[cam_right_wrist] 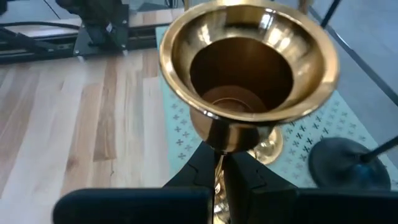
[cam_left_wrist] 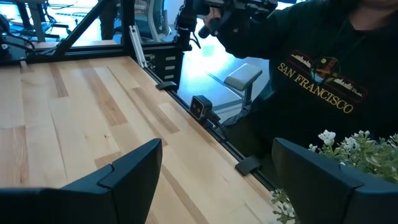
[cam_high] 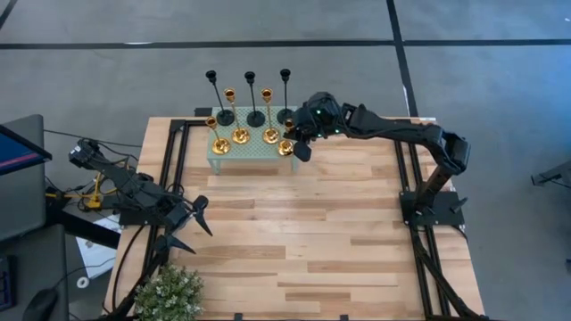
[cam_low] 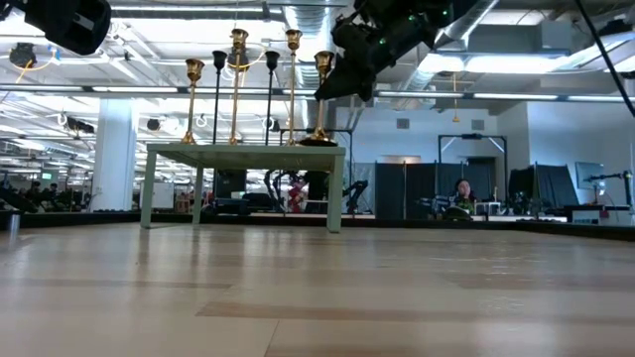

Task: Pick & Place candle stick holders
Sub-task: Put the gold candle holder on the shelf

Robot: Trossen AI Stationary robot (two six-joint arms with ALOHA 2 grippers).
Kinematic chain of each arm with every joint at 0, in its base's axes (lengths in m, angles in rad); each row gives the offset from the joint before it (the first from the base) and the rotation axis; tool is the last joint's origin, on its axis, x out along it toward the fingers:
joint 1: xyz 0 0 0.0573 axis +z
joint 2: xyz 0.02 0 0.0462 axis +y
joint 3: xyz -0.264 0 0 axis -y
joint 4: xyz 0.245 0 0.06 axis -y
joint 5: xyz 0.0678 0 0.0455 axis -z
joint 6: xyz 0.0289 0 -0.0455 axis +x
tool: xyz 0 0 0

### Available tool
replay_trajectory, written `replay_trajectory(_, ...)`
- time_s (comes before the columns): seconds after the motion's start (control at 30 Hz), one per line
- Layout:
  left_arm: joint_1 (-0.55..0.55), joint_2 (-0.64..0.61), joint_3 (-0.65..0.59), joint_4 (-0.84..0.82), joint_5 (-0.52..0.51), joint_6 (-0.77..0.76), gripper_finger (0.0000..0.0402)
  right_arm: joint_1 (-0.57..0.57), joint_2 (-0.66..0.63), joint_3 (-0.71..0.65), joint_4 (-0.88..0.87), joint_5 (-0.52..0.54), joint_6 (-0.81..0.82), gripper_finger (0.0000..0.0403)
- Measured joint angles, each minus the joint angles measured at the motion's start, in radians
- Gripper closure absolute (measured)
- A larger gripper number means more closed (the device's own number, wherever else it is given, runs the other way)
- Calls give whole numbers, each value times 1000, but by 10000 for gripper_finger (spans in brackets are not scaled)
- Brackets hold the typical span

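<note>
Right gripper [cam_high: 299, 143] is clamped on the stem of an upright gold candle stick holder [cam_right_wrist: 249, 68] at the small green stand's [cam_high: 254, 153] 3 o'clock corner, long axis vertical. Left gripper [cam_high: 187, 227], fingers spread, idles well apart at the surface's [cam_high: 303, 241] 8 o'clock.

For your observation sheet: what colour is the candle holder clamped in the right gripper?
Shiny gold candle holder, clearest in the right wrist view.

You had a grey floor [cam_high: 107, 62] crossed by dark lines filling the upper frame from above. At table height, ceiling lights [cam_low: 516, 96] ran across the top, a white column [cam_low: 114, 149] stood at left.
</note>
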Motion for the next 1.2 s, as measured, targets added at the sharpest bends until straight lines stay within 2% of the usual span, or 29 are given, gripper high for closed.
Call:
replay_trajectory(0.3, 0, 0, 0, -2, 0, 0, 97, -38, 12, 0, -11, 0, -1, 402)
replay_trajectory(1.2, 0, 0, 0, -20, 0, 34, 97, -27, 11, 1, -33, -43, 28, 403)
